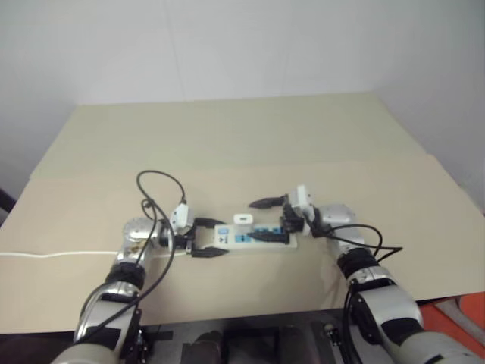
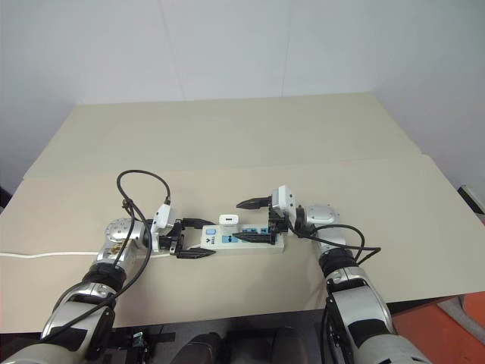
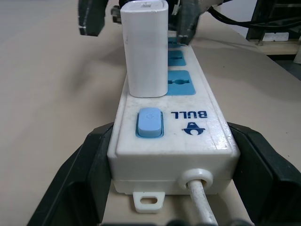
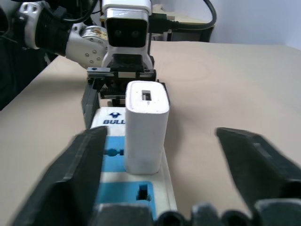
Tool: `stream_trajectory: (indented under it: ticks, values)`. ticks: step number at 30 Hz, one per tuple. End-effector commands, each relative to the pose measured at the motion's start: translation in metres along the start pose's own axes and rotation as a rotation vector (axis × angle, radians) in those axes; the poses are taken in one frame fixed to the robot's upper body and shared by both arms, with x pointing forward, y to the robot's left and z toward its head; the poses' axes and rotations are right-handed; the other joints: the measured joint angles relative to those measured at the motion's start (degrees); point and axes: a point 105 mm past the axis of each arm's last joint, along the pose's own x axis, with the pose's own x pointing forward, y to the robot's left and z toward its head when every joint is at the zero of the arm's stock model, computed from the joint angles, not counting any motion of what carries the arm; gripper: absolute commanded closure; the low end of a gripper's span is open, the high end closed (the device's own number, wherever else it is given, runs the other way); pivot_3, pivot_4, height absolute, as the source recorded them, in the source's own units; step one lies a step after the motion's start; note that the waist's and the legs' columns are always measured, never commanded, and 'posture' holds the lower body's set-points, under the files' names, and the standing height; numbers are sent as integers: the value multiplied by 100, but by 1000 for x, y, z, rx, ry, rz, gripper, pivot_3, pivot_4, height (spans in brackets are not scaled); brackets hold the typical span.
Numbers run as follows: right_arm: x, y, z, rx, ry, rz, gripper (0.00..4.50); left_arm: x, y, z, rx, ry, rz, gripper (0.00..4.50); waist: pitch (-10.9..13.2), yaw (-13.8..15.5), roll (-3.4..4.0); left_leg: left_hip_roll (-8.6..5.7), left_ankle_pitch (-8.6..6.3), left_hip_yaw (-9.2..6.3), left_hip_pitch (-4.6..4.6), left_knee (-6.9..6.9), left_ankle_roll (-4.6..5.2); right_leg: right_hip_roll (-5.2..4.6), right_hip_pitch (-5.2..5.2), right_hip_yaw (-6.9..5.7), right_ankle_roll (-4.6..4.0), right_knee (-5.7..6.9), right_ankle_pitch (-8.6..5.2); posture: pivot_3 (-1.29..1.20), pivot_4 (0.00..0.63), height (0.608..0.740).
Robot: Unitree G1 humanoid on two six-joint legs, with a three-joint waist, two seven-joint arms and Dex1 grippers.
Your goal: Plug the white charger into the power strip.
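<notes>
The power strip, a long white bar with blue socket faces and a blue end switch, lies flat on the tan table between my two grippers. The white charger stands upright in the socket nearest the switch, seated against the strip's face. My left gripper has its black fingers pressed against both sides of the strip's switch end. My right gripper points at the charger from the opposite end, its fingers spread wide on either side of the charger and clear of it.
The strip's thin white cord runs off to the left across the table. Loose black cables loop above my left wrist. The table's front edge lies just below both forearms. Bare tabletop stretches behind the strip.
</notes>
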Motion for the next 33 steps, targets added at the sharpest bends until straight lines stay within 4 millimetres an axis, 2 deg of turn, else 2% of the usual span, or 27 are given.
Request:
stream_trajectory:
  ticks: [1, 6, 7, 10, 15, 17, 19, 22, 25, 28, 31, 33]
  values:
    - [-10, 16, -20, 84, 58, 51, 53, 1, 4, 12, 53, -19, -11, 1243, 0, 2, 0, 0, -1, 0, 0, 0, -1, 0, 0, 0, 0, 0, 0, 0, 150, 740]
    - [-15, 13, -13, 57, 49, 37, 53, 1, 3, 13, 6, -15, -41, 1243, 0, 12, 0, 1, -4, 0, 0, -1, -1, 1, 1, -2, -1, -4, 0, 0, 150, 740]
    - [-15, 10, -12, 35, 46, 15, 0, 1, 3, 15, 12, -24, -41, 683, 0, 13, 0, 2, -4, 0, 0, -1, -1, 2, 0, -2, -1, -4, -1, 0, 150, 740]
    - [-18, 9, -8, 38, 42, 18, 0, 1, 4, 19, 20, -42, -32, 25, 0, 12, 0, 4, -5, 1, -1, -3, -3, 3, 1, -2, -1, -4, -1, 0, 150, 740]
    - [-24, 6, 1, 5, 32, 12, 0, 1, 2, 25, 50, -78, -40, 25, 1, 22, 2, 6, -5, 1, -4, -3, -3, 4, 1, -2, -3, -6, -2, 0, 150, 740]
    - [-27, 4, 6, -11, 24, 3, 0, -1, 9, 33, 105, -123, 32, 25, 2, 31, 3, 5, -5, 1, -6, -3, -4, 4, 0, -1, -3, -8, -2, 0, 150, 740]
    - [-35, 1, 16, -52, 18, -17, 0, -11, 7, 43, 110, -123, 16, 25, 2, 31, 3, 5, -6, 1, -10, -4, -6, 4, 0, -1, -4, -9, -2, 0, 150, 740]
    - [-63, -9, 40, -104, 11, -91, 0, -39, 4, 61, 136, -84, 14, 25, 11, 6, 15, 6, -5, 1, -41, -4, -10, 4, -20, 1, -7, 0, -4, 0, 150, 740]
    - [-92, -10, 51, -143, 70, -117, 0, -61, 1, 72, 150, -31, 18, 25, 16, 9, 24, 6, 17, 3, -96, 0, -46, 3, -81, 7, -9, 5, -3, 0, 150, 740]
    - [-129, -2, 56, -181, 251, -96, 0, -87, -5, 72, 162, 106, 21, 25, 18, 20, 29, 6, 15, 6, -95, -10, -46, 3, -86, 7, -14, 2, -6, 0, 150, 740]
    - [-153, 4, 67, -136, 384, -91, 0, -109, -7, 70, 160, 226, 40, 25, 34, 30, 48, 6, 9, 13, -103, -16, -36, 4, -95, 7, -16, 1, -8, 0, 150, 740]
    - [-161, 7, 75, -86, 428, -90, 0, -118, -8, 72, 142, 242, 51, 25, 44, 43, 60, 6, 9, 18, -109, -15, -36, 4, -98, 7, -17, -1, -8, 0, 150, 740]
